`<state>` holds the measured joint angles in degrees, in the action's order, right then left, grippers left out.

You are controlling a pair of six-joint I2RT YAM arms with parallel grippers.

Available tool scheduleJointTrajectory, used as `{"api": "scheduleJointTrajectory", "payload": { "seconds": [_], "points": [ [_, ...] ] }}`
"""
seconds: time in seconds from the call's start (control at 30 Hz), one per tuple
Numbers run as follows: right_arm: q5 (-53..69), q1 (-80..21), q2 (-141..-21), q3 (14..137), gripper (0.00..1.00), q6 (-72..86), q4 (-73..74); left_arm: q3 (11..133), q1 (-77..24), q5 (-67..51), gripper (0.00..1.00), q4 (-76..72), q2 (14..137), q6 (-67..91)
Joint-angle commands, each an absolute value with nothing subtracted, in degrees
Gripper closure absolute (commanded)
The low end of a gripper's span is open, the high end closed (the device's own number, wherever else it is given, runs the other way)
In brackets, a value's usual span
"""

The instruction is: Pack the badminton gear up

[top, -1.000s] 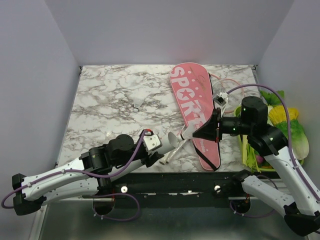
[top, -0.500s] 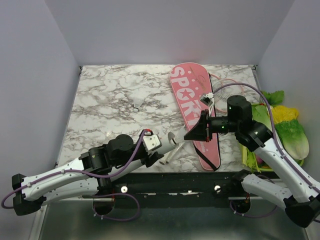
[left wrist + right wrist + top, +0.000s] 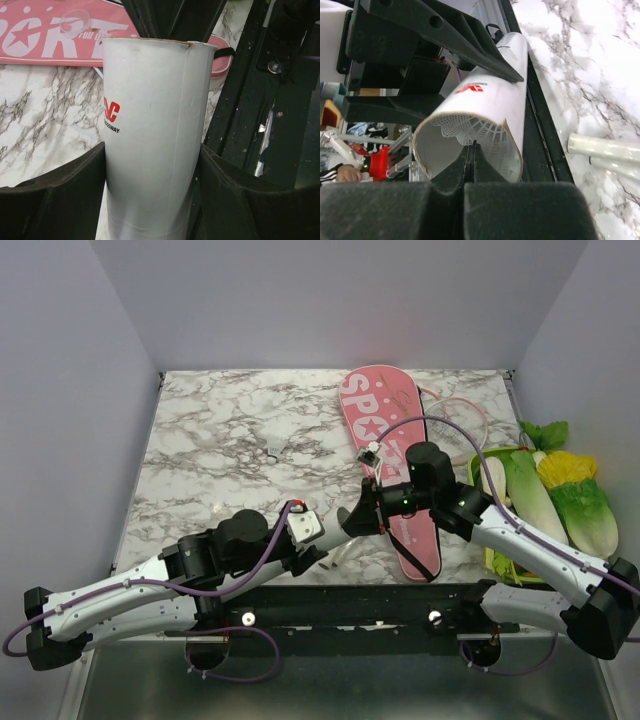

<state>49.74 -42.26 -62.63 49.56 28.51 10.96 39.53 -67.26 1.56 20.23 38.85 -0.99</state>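
My left gripper [image 3: 318, 537] is shut on the long white tube [image 3: 337, 529], which is held up slanted over the table near its front edge; in the left wrist view the tube [image 3: 152, 110] fills the gap between the fingers [image 3: 75, 185]. My right gripper [image 3: 358, 522] is at the tube's open mouth [image 3: 470, 135], its tips [image 3: 473, 146] pinching the net skirt of a white shuttlecock [image 3: 485, 131] just inside. The pink "SPORT" bag [image 3: 385, 435] lies flat behind them. A slim racket's head [image 3: 462, 412] sticks out past the bag, and white racket handles [image 3: 605, 149] lie beside the tube.
A green tray [image 3: 492, 550] with toy vegetables [image 3: 560, 490] sits at the right edge. Small white bits lie on the marble at mid table [image 3: 272, 451] and left front [image 3: 218, 508]. The black base rail [image 3: 340, 610] runs along the near edge.
The right arm has swung left from beside the bag to the tube's mouth, carrying the shuttlecock into it. The left arm and tube have stayed put.
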Motion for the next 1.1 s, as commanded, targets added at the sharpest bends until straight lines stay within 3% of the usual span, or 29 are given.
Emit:
{"api": "scheduleJointTrajectory", "payload": {
  "seconds": [0.0,0.23,0.37,0.47,0.87,1.07],
  "points": [
    [50.45,-45.26,-65.65,48.87,0.99,31.46,3.43,38.85,-67.41,0.70,1.00,22.76,38.15,2.55],
    [50.63,-47.90,-69.52,50.98,0.99,32.25,1.93,38.94,-67.50,0.97,1.00,22.85,37.62,2.64],
    [48.70,-47.90,-68.56,51.59,0.69,31.12,4.56,38.85,-67.50,1.05,1.00,22.85,37.18,2.73],
    [45.81,-47.90,-67.42,53.61,0.58,28.75,9.64,38.85,-67.50,1.14,1.00,22.85,36.91,2.81],
    [17.86,-47.20,-61.88,69.50,0.40,17.06,34.44,39.29,-67.50,10.71,1.00,24.69,35.77,3.60],
    [0.53,-44.05,-63.97,73.30,0.32,18.72,32.27,40.17,-67.41,22.75,1.00,27.24,35.60,4.39]
  ]
}}
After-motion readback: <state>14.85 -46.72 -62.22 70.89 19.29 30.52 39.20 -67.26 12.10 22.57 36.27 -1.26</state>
